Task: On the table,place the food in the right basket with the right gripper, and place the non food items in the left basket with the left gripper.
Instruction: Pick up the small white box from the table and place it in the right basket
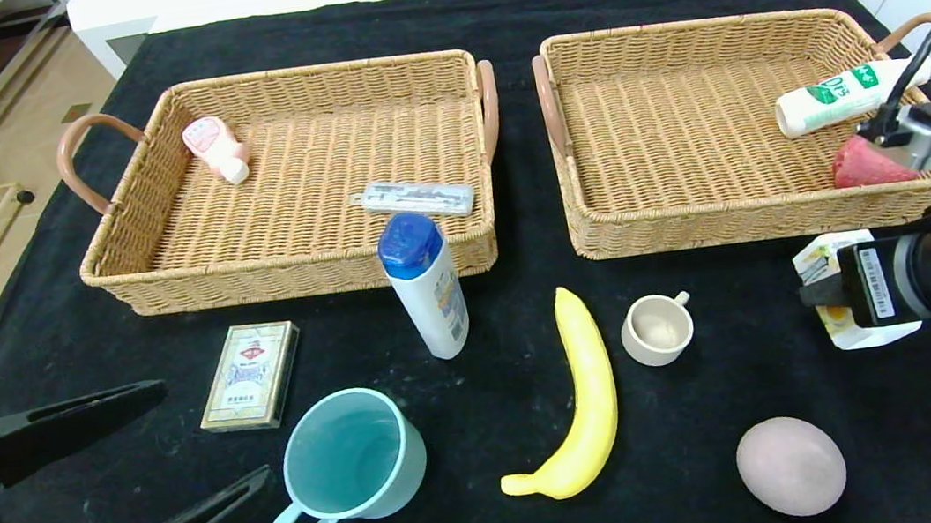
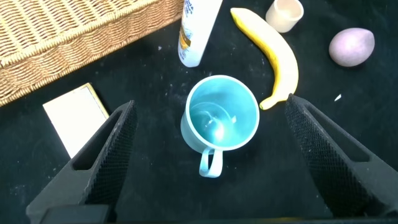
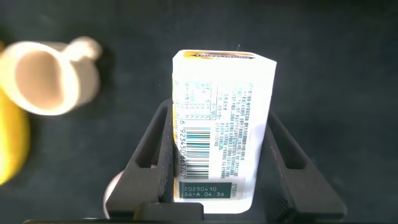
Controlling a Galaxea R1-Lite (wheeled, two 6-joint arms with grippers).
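A: The right basket (image 1: 744, 214) sits just beyond the right gripper (image 3: 214, 177), whose jaws pinch the juice carton (image 3: 221, 124) at the table's right side.

B: It should lift straight, clear the rim, then release low. The left gripper (image 1: 156, 451) rests spread beside the teal mug (image 1: 354, 457).

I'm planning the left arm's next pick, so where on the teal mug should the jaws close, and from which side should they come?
Probably from above, across the round body. The teal mug stands upright, mouth open, and the open left gripper hangs over it with a finger on either side. The handle points back toward the robot, so keep the jaws off it, closing on the two sides left and right of it.
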